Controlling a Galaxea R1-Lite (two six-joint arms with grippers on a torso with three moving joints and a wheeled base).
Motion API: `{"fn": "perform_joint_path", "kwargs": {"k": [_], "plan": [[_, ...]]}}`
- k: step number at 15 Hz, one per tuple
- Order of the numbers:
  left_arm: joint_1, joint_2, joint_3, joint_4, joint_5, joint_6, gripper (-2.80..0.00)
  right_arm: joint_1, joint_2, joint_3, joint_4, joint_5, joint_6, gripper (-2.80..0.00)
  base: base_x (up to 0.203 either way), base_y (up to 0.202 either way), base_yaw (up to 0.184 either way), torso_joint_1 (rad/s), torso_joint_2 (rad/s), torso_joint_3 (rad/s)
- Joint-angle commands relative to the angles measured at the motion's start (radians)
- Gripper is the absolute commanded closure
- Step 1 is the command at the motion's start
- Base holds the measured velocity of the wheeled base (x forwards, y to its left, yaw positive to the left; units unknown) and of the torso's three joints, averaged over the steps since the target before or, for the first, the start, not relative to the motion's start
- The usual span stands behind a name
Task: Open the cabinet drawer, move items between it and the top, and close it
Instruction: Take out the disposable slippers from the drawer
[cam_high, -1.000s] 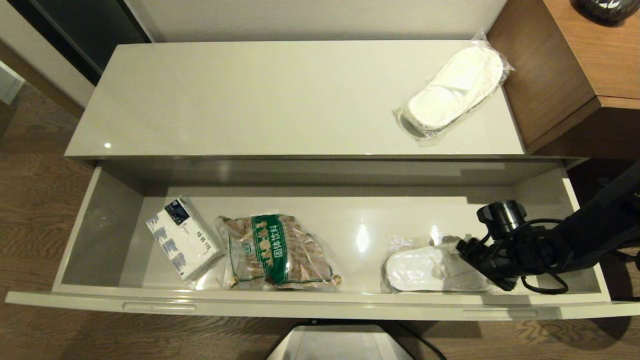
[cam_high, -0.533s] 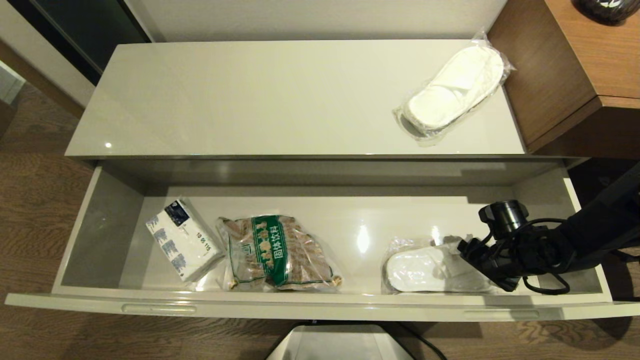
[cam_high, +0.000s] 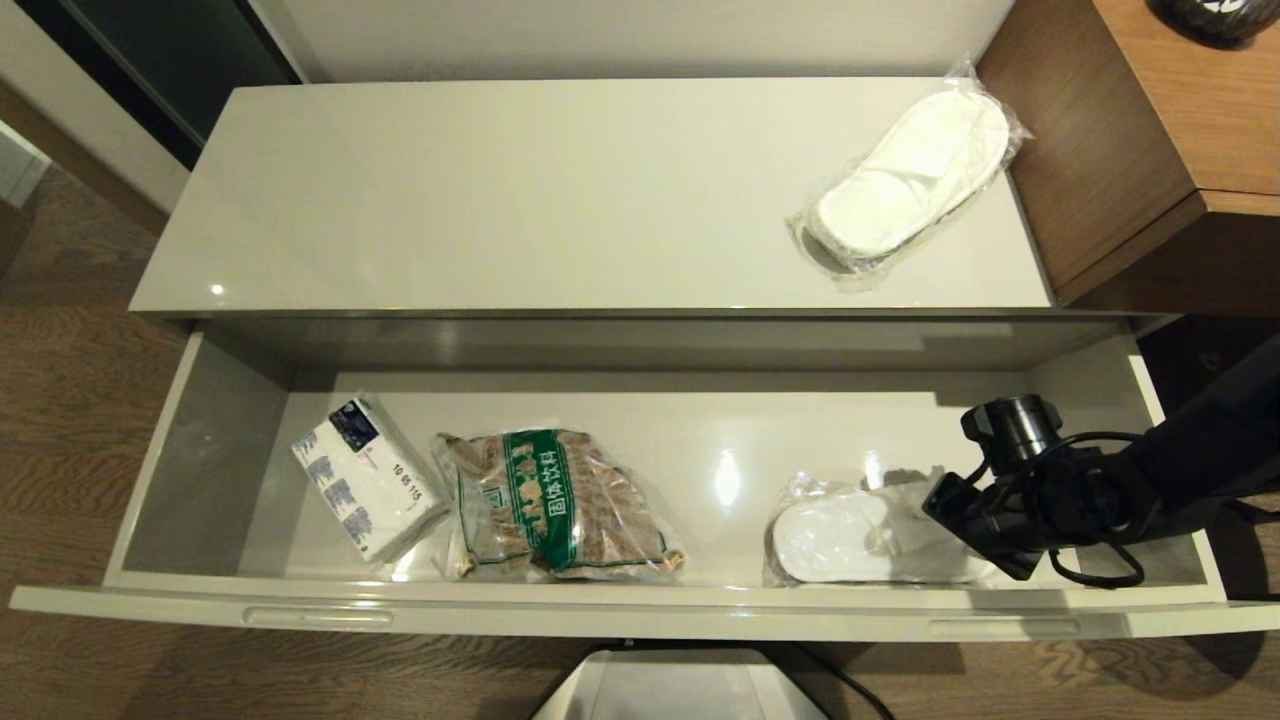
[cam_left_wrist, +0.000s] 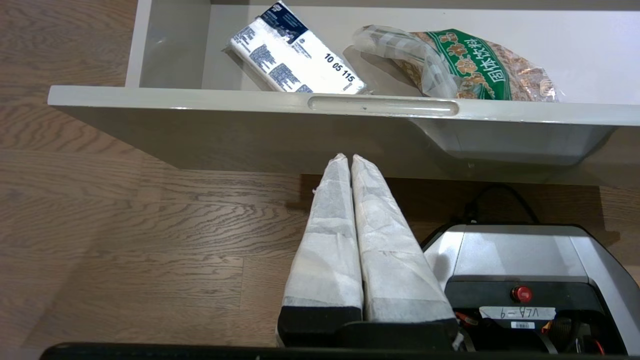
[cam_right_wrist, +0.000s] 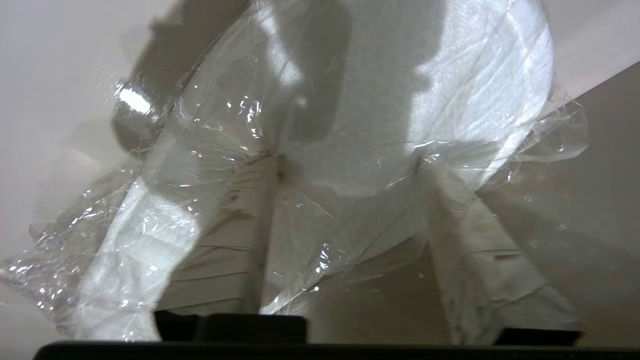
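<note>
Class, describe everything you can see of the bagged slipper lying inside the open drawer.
The bagged slipper is flat, white and fabric-like, sealed in crinkly clear plastic that catches glints. It lies flat on the floor of the drawer at its right end, near the front wall, lengthwise along the drawer. The right gripper is at one end, its fingers pressing into the plastic on either side of the slipper, jaws part closed.

Right end effector (cam_right_wrist: 350, 165) closing its fingers onto the bagged slipper (cam_high: 850, 540), bag slightly crumpled

Black arm (cam_high: 1190, 480) (looped cables), white-wrapped fingers (cam_left_wrist: 330, 235)
</note>
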Motion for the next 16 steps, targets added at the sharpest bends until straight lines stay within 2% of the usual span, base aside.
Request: {"fn": "perform_joint_path", "kwargs": {"k": [1,5,11,16], "plan": [[0.0,0.0,0.0,0.0,0.0,0.0,0.0,0.004,-0.037,0.001,-0.009,0.0,0.004,0.0,0.0,0.0,0.0,0.0,0.0,0.0],[0.0,0.0,0.0,0.0,0.0,0.0,0.0,0.03,-0.146,0.008,0.014,0.002,0.0,0.0,0.0,0.0,0.0,0.0,0.0,0.0],[0.0,0.0,0.0,0.0,0.0,0.0,0.0,0.073,-0.299,0.015,0.124,0.004,0.0,0.0,0.0,0.0,0.0,0.0,0.0,0.0],[0.0,0.0,0.0,0.0,0.0,0.0,0.0,0.152,-0.562,-0.094,0.437,0.0,0.01,0.0,0.0,0.0,0.0,0.0,0.0,0.0]]}}
